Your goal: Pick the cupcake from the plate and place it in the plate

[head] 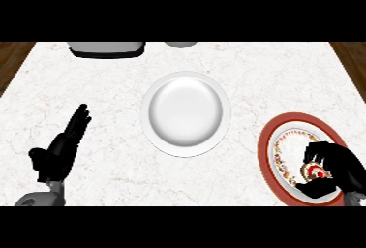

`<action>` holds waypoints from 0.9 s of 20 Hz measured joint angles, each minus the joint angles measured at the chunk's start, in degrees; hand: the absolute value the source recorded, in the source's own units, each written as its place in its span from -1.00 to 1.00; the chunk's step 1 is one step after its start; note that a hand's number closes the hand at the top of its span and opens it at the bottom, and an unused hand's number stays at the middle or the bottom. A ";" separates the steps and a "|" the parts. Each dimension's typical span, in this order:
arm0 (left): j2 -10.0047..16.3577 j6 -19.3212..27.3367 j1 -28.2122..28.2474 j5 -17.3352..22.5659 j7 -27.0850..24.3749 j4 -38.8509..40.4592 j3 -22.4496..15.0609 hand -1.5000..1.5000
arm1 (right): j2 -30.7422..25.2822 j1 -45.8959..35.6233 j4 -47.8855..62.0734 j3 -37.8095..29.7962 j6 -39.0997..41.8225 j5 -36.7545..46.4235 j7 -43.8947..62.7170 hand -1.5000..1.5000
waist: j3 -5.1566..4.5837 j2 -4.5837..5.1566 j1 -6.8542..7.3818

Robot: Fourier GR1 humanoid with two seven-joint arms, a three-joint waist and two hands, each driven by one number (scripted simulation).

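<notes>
A red-rimmed patterned plate [274, 140] lies at the counter's right, near the front edge. My right hand [342, 167] is over it, fingers and thumb curled round the cupcake [313, 170], of which only a small red and white part shows. A plain white plate [186, 112] sits in the middle of the counter with nothing on it. At the lower left my left hand [63, 145] rests open, fingers straight and pointing away from me, well apart from both plates.
A grey appliance-like object [107, 48] stands at the back edge, left of centre. A smaller grey round thing [181, 44] shows beside it. The marble counter [107, 87] ends in dark wood at the far left and right corners.
</notes>
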 measured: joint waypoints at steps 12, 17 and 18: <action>0.58 -1.06 0.62 0.45 -0.86 0.66 1.59 0.00 | 13.24 24.77 -30.93 13.23 -14.19 21.43 19.46 1.00 | 0.34 0.00 -0.93; 0.34 -1.31 -0.02 0.13 -1.33 1.70 1.83 0.00 | 14.78 31.30 -43.86 21.39 -13.48 30.86 23.76 1.00 | 0.40 0.10 -0.67; 0.03 -1.19 0.32 -0.03 -1.04 1.02 1.49 0.00 | 14.58 32.58 -46.29 22.87 -13.59 32.66 24.01 1.00 | 0.41 0.07 -0.62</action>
